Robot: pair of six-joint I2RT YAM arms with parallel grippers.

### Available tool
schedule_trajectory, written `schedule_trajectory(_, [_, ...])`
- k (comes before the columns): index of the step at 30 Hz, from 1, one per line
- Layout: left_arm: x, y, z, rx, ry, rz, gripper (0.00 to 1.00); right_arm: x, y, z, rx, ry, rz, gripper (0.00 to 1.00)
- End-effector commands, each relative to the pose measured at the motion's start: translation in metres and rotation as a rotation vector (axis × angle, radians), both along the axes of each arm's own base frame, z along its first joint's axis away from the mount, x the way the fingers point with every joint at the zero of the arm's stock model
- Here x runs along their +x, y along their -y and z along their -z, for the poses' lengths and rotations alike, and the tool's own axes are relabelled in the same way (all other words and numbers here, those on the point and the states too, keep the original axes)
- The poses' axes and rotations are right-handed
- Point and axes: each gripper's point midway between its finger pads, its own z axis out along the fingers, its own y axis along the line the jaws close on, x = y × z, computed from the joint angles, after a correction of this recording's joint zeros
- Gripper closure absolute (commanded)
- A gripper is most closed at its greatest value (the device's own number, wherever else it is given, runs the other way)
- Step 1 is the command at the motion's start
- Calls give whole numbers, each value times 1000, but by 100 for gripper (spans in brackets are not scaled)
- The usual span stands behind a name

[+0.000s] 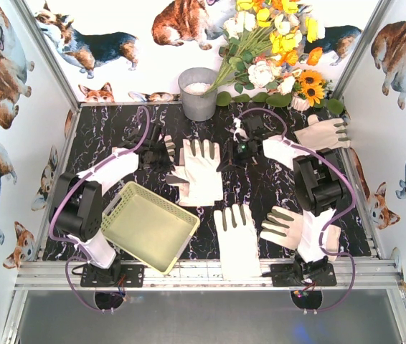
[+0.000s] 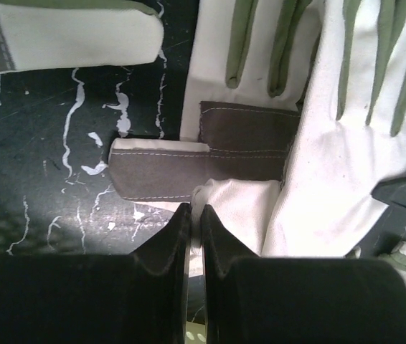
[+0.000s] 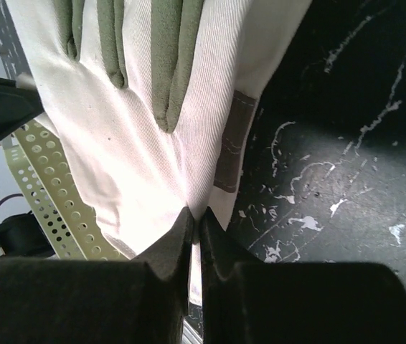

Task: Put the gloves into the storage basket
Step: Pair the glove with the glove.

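Top view: black marble table [image 1: 117,129], storage basket [image 1: 145,223] lower left, tilted. The gloves [image 1: 237,240] lie centre to right, all outside it. Right gripper [image 3: 194,215] clamped on white glove [image 3: 138,143]. Left gripper [image 2: 194,209] fingers together at glove's thumb side; can't tell if fabric's caught.

The gloves [image 1: 199,172] were matt woven cloth with a fine twill rib. Stitched patches [image 2: 246,140] of smoother grey fabric sat on them, and dull green strips ran along the fingers. The storage basket [image 3: 52,208] was pale yellow-green plastic, perforated, with a soft sheen. The table top [image 1: 110,136] looked like black marble veined in white, faintly glossy. The bucket [image 1: 198,97] was dull grey metal and the frame rail [image 1: 203,272] brushed aluminium. The left gripper [image 2: 195,209] and right gripper [image 3: 196,213] had matt black plastic fingers.
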Motion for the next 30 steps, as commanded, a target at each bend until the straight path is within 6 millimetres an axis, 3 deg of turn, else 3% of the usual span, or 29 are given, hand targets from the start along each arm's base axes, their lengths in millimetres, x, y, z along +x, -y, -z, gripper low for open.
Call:
schedule_trajectory(1, [-5,-30,4,95,-10,-34,100,19,-9,-33,21,117,8,100])
schedule_trajectory(12, [-4,-51,22,120,-37,-76,100,13,-38,-20,6,122,-17,100])
schedule_trajectory(23, [-1,-54,34,132,-52,-73,100,25,-38,-10,-22,123,4,100])
schedule_trajectory(30, [2,-51,44,123,-64,-67,100,21,-32,-3,-61,98,18,100])
